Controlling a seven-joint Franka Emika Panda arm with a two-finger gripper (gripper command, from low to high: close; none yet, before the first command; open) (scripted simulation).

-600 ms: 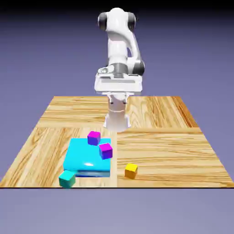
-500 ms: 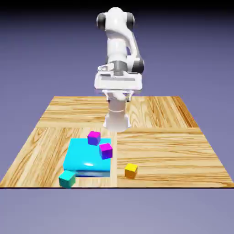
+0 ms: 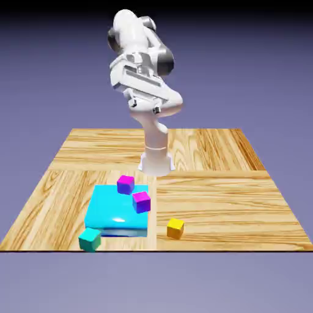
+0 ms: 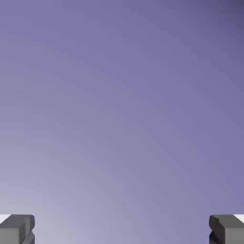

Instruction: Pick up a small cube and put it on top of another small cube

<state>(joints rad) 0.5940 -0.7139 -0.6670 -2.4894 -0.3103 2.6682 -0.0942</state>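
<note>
Pale wood-grain table (image 3: 220, 202) against a plain blue-violet backdrop. So the small teal cube (image 3: 90, 240) sits right by the near edge, toward the near corner on the exterior view's left, just beside the big flat glossy cyan slab (image 3: 115, 208). Looks rigid and probably light, maybe a bit slick, so I'd grab it square across two opposite side faces, around mid-height. Doubt it's fragile. White two-finger gripper (image 3: 145, 107) is up high, fingers wide apart, nothing between them.
</note>
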